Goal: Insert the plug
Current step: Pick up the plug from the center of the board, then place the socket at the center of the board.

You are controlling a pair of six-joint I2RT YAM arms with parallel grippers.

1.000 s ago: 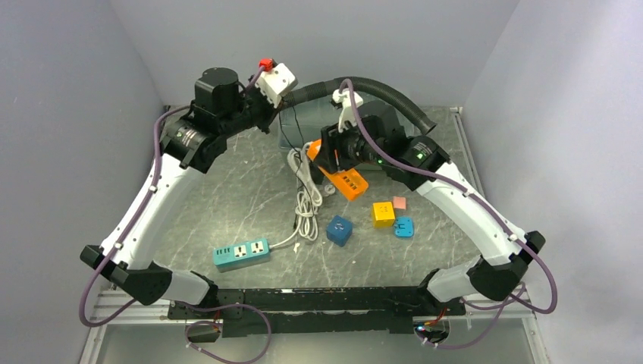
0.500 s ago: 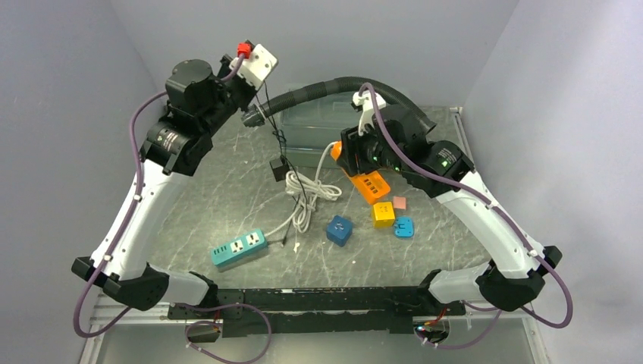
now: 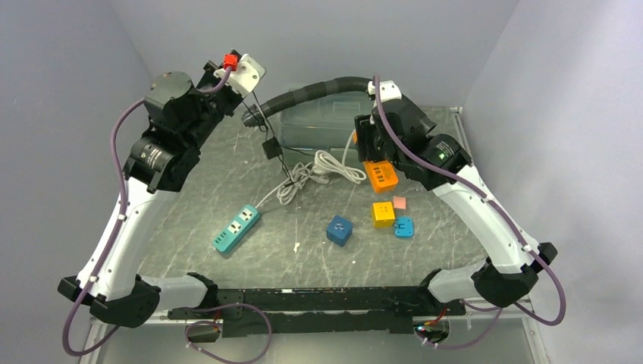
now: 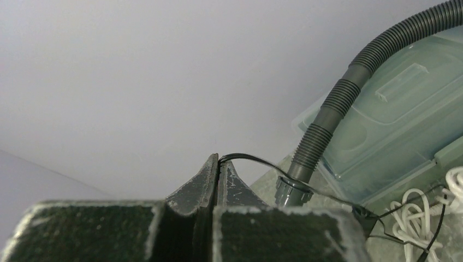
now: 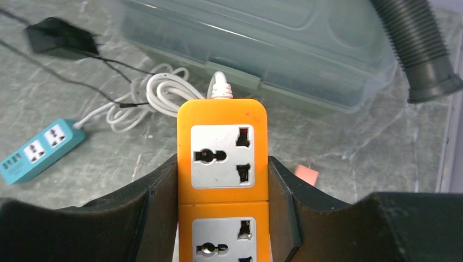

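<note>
Left side: pinches a thin black cord (image 4: 243, 156) in the left gripper (image 4: 218, 164), raised high over the grey marbled table (image 3: 212, 182), pads pressed flat together on it. Grips the cord rather than the body, so leaves the small black boxy plug (image 3: 271, 149) hanging below, near the clear lidded plastic box (image 3: 311, 129) and the open end of the grey corrugated hose (image 3: 303, 92). Cannot tell from overhead whether it hangs free or just touches the table. Judged a weak hold for insertion: no say over which way the prongs face.

Right side: clamps the orange plastic power strip (image 5: 222, 117) lengthwise in the right gripper (image 5: 222, 164), one finger on each long edge, socket faces up and uncovered. Presumably held this way to offer a steady, open target instead of one free to slide. Trails a white lead from the strip's far end into a loose white cable coil (image 3: 322, 165) on the table.

Elsewhere: leaves a teal power strip (image 3: 236, 228) flat on the table nearer the left arm, touched by neither gripper. Also leaves a blue cube (image 3: 339, 230) and a yellow cube (image 3: 383, 213) near the right arm.

Status: keeps plug and orange strip well apart, so insertion not yet begun. Probably needs a grasp on the plug body first.
</note>
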